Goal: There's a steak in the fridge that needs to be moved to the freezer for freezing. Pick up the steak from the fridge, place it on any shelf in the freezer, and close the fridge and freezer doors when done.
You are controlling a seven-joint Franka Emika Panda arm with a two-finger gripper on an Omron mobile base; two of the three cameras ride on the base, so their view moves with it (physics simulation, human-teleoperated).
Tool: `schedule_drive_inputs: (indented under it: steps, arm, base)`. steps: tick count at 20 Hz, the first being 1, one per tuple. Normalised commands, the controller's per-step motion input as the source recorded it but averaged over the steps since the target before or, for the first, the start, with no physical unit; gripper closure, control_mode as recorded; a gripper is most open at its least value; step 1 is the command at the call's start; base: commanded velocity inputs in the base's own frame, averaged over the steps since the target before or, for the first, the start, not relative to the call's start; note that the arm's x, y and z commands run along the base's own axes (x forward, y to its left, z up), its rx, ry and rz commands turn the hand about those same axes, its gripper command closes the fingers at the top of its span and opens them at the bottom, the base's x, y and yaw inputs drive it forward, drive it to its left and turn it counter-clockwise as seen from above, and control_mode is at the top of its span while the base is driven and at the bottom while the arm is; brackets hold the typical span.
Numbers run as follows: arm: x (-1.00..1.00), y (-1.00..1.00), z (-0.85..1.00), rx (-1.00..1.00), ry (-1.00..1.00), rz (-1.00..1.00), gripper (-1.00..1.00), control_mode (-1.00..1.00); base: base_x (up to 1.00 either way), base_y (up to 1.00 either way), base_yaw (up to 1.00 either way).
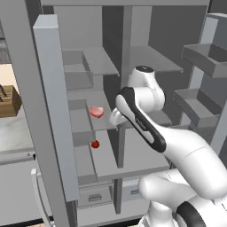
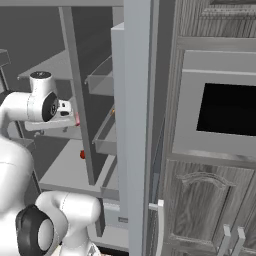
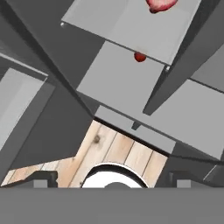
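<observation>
The gripper (image 3: 112, 178) is holding nothing, and its two dark fingers (image 3: 41, 178) are standing wide apart at the bottom of the hand view. The steak (image 3: 161, 4) is lying flat on a grey shelf (image 3: 127, 26) in the left half of the tall grey unit. In the hand view the steak is sitting far up, well away from the fingers, and a little over toward the right-hand finger. It is not sitting between the fingers and it is not touching them. A small red ball (image 3: 139, 57) is lying on the next shelf down (image 3: 118, 83), so it is showing between the steak and the fingers. A strip of wooden floor (image 3: 113, 148) is showing close above the fingers. In the left base view the gripper (image 1: 114, 119) is hanging just beside the front edge of the shelf (image 1: 101, 99), and the steak (image 1: 96, 111) is lying near it, a bit farther in and to the left. The red ball (image 1: 95, 144) is resting lower down, under the steak. In the right base view a bit of the steak (image 2: 77, 119) is peeking out just past the gripper (image 2: 70, 117). One door (image 1: 53, 111) and the other door (image 2: 136, 125) are both standing open.
</observation>
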Motion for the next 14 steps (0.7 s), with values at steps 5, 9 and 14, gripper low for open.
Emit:
schedule_drive_inputs:
  steps: [5,9,14]
  arm:
    - [0.36,0.25,-0.22,-0.01,-0.04,0.15,-1.0,-1.0]
    - [0.48,0.24,-0.38,0.0,-0.04,0.03,-1.0,-1.0]
    - [0.5,0.39,-0.32,-0.04,-0.04,0.0,-1.0,-1.0]
  base:
    - [0.0,0.0,0.0]
    - [0.0,0.0,0.0]
    - [0.0,0.0,0.0]
